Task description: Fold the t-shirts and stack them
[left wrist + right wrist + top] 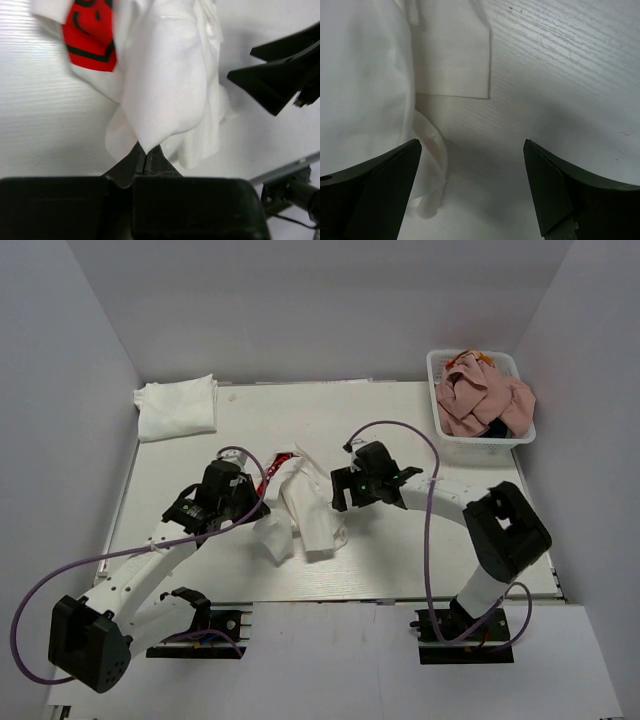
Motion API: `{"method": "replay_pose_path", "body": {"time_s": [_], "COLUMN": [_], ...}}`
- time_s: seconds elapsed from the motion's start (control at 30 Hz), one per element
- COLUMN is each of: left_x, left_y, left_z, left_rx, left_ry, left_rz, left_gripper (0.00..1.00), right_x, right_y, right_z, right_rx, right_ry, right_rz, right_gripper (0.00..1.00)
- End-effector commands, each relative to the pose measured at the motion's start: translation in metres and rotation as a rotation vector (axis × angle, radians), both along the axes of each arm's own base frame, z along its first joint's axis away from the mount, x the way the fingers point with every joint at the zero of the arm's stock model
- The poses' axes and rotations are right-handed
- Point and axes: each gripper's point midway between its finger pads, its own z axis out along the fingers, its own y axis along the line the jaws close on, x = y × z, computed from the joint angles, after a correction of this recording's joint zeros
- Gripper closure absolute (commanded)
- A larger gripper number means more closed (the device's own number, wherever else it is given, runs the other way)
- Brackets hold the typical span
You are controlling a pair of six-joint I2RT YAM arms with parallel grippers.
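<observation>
At the middle of the white table, the white t-shirt lies crumpled in a loose heap between the two grippers. Its red print shows at the heap's far left side, folded over on itself. Only curved black strokes on the red can be seen, and no word or brand can be read from them.

The left gripper has its jaws pressed tight together on a low corner of the white cloth, which bunches up beyond the fingertips in the left wrist view. The right gripper hangs just beside the shirt's right edge with its jaws spread wide and nothing between them but bare table. A straight hemmed edge and a curl of cloth lie near its left finger.

Two or more folded white t-shirts sit in a pile at the far left corner of the table, well apart from the arms and showing no print. At the far right, the white mesh basket holds a rumpled pink t-shirt and, partly under it, a navy t-shirt. No label is legible on either
</observation>
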Motion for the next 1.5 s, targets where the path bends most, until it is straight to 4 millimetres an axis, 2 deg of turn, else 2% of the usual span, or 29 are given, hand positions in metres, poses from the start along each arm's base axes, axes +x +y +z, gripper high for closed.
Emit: {"method": "replay_pose_path", "body": {"time_s": [0.0, 0.03, 0.07, 0.1, 0.17, 0.23, 0.33, 0.4, 0.43, 0.5, 0.53, 0.57, 0.6, 0.63, 0.67, 0.73, 0.77, 0.83, 0.87, 0.93, 0.97, 1.0, 1.1, 1.13, 1.23, 1.27, 1.33, 1.37, 1.47], "left_x": [0.002, -0.001, -0.001, 0.000, -0.001, -0.001, 0.001, 0.002, 0.003, 0.008, 0.014, 0.018, 0.022, 0.029, 0.033, 0.042, 0.047, 0.052, 0.054, 0.055, 0.054, 0.052, 0.043, 0.035, 0.015, -0.001, -0.018, -0.036, -0.066], "left_y": [0.029, 0.030, 0.030, 0.032, 0.032, 0.032, 0.033, 0.034, 0.037, 0.042, 0.043, 0.052, 0.058, 0.061, 0.073, 0.082, 0.093, 0.112, 0.117, 0.131, 0.134, 0.135, 0.139, 0.143, 0.145, 0.151, 0.154, 0.162, 0.171], "left_z": [0.006, 0.006, 0.006, 0.006, 0.005, 0.005, 0.011, 0.011, 0.018, 0.025, 0.036, 0.043, 0.051, 0.070, 0.079, 0.110, 0.133, 0.158, 0.169, 0.205, 0.220, 0.249, 0.299, 0.322, 0.367, 0.384, 0.407, 0.423, 0.456], "left_rx": [0.109, 0.111, 0.111, 0.118, 0.117, 0.117, 0.112, 0.114, 0.117, 0.127, 0.121, 0.147, 0.154, 0.147, 0.182, 0.179, 0.191, 0.229, 0.237, 0.226, 0.216, 0.166, 0.138, 0.112, 0.025, -0.003, -0.054, -0.076, -0.132], "left_ry": [-0.004, -0.001, -0.001, -0.005, 0.006, 0.006, -0.014, -0.015, -0.030, -0.046, -0.070, -0.089, -0.107, -0.147, -0.177, -0.234, -0.281, -0.336, -0.356, -0.431, -0.470, -0.538, -0.669, -0.743, -0.865, -0.919, -0.993, -1.047, -1.148], "left_rz": [0.124, 0.124, 0.124, 0.131, 0.137, 0.137, 0.145, 0.160, 0.172, 0.216, 0.239, 0.291, 0.330, 0.369, 0.420, 0.495, 0.562, 0.655, 0.684, 0.762, 0.768, 0.776, 0.733, 0.725, 0.689, 0.687, 0.663, 0.661, 0.642], "left_gripper": [1.00, 1.00, 1.00, 1.00, 1.00, 1.00, 1.00, 1.00, 1.00, 1.00, 1.00, 1.00, 1.00, 1.00, 1.00, 1.00, 1.00, 1.00, 1.00, 1.00, 1.00, 1.00, 1.00, 1.00, 1.00, 1.00, 1.00, 1.00, 1.00], "right_x": [0.029, 0.028, 0.032, 0.031, 0.029, 0.030, 0.032, 0.036, 0.036, 0.040, 0.042, 0.050, 0.054, 0.059, 0.071, 0.081, 0.087, 0.093, 0.083, 0.085, 0.071, 0.067, 0.038, 0.026, -0.005, -0.025, -0.045, -0.067, -0.102], "right_y": [0.011, 0.011, 0.017, 0.019, 0.034, 0.038, 0.049, 0.056, 0.055, 0.053, 0.052, 0.046, 0.043, 0.039, 0.025, 0.013, -0.011, -0.032, -0.046, -0.074, -0.091, -0.097, -0.132, -0.148, -0.185, -0.205, -0.224, -0.243, -0.269], "right_z": [0.003, -0.009, -0.004, -0.015, -0.013, -0.023, -0.031, -0.035, -0.038, -0.030, -0.024, 0.003, 0.013, 0.027, 0.071, 0.108, 0.162, 0.199, 0.246, 0.292, 0.326, 0.342, 0.421, 0.448, 0.500, 0.529, 0.551, 0.577, 0.606], "right_rx": [-0.071, -0.111, -0.128, -0.146, -0.135, -0.148, -0.140, -0.106, -0.095, -0.078, -0.075, -0.069, -0.070, -0.065, -0.056, -0.055, -0.034, -0.041, 0.023, 0.012, 0.054, 0.067, 0.090, 0.093, 0.107, 0.111, 0.134, 0.160, 0.195], "right_ry": [-0.130, -0.120, -0.145, -0.128, -0.149, -0.140, -0.159, -0.168, -0.151, -0.172, -0.191, -0.264, -0.294, -0.330, -0.436, -0.529, -0.649, -0.754, -0.839, -0.952, -1.014, -1.047, -1.231, -1.284, -1.387, -1.448, -1.491, -1.537, -1.588], "right_rz": [-0.016, -0.019, -0.004, 0.010, 0.046, 0.048, 0.056, 0.064, 0.039, 0.019, 0.006, -0.030, -0.047, -0.071, -0.157, -0.199, -0.300, -0.362, -0.402, -0.477, -0.514, -0.529, -0.569, -0.607, -0.699, -0.738, -0.780, -0.813, -0.834], "right_gripper": [0.12, 0.12, 0.13, 0.13, 0.13, 0.14, 0.22, 0.37, 0.60, 0.85, 1.00, 1.00, 1.00, 1.00, 1.00, 1.00, 1.00, 1.00, 1.00, 1.00, 1.00, 1.00, 1.00, 1.00, 1.00, 1.00, 1.00, 1.00, 1.00]}}
